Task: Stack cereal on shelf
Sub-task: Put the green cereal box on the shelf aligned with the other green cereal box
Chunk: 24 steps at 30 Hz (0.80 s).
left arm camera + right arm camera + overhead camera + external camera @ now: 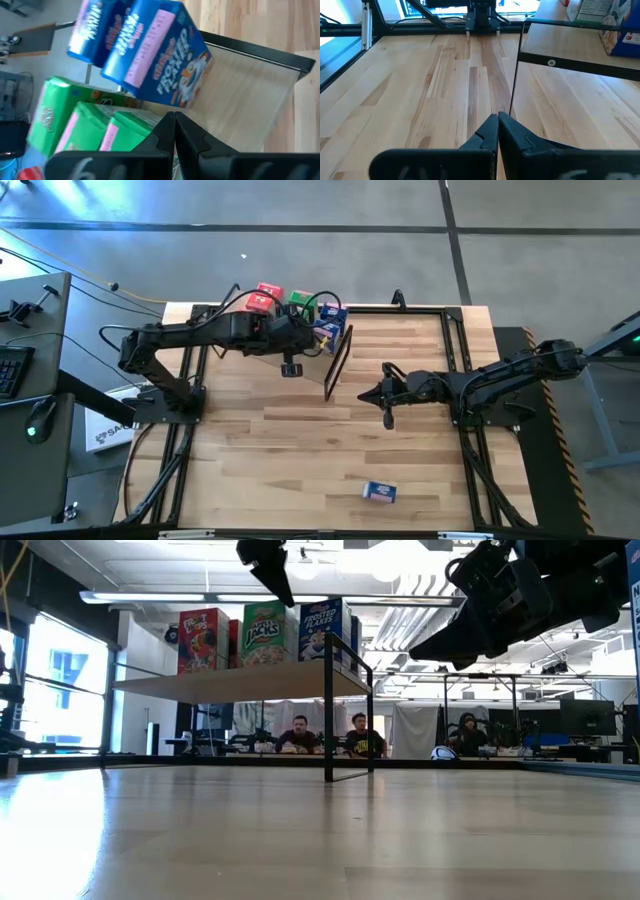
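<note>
Most of the job looks done: small red [264, 295], green [300, 299] and blue [331, 320] cardboard cereal boxes stand in a row on the light plywood shelf board with thin black metal frame [338, 363], upper centre of the high view. In the low view they stand upright in colour groups, red [203, 639] at left, green [264, 633] in the middle, blue [322, 629] at right. Exact count on the shelf is hard to tell, since boxes hide one another. One small blue cardboard box [379, 492] lies alone on the slatted wooden desk [260, 460], lower centre of the high view, well apart from the shelf, so at least that one is left to pick and place. Left gripper [290, 367] hovers just beside the shelved boxes, clenched with nothing in it; its wrist view shows the blue [165, 60] and green [80, 125] boxes close ahead. Right gripper [388, 418] waits mid-right over bare desk, also clenched and empty.
</note>
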{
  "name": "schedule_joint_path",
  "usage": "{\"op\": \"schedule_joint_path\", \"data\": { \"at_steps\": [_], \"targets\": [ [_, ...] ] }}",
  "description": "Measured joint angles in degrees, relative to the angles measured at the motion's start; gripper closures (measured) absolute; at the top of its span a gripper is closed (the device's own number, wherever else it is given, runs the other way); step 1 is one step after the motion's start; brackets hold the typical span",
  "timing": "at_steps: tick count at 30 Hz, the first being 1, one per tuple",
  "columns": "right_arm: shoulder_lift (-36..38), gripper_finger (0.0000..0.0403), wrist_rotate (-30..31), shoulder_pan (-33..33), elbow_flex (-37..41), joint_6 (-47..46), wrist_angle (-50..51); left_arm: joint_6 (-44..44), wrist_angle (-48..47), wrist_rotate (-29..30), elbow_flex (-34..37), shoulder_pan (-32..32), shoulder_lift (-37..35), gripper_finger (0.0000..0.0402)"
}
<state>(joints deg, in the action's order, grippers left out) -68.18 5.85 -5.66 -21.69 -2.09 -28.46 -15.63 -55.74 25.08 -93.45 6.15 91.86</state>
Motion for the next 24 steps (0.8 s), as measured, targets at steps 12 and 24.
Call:
{"op": "schedule_joint_path", "data": {
  "at_steps": [12, 24],
  "targets": [
    [0.0, 0.0402, 0.0, 0.0, 0.0, 0.0, 0.0, 2.0, -0.6, 1.8, 0.0, -1.8, -0.5, 0.0401],
    [0.0, 0.0402, -0.1, 0.0, 0.0, -0.7, 0.1, 10.4, -6.4, 7.1, 1.2, -6.1, -3.1, 0.0401]
  ]
}}
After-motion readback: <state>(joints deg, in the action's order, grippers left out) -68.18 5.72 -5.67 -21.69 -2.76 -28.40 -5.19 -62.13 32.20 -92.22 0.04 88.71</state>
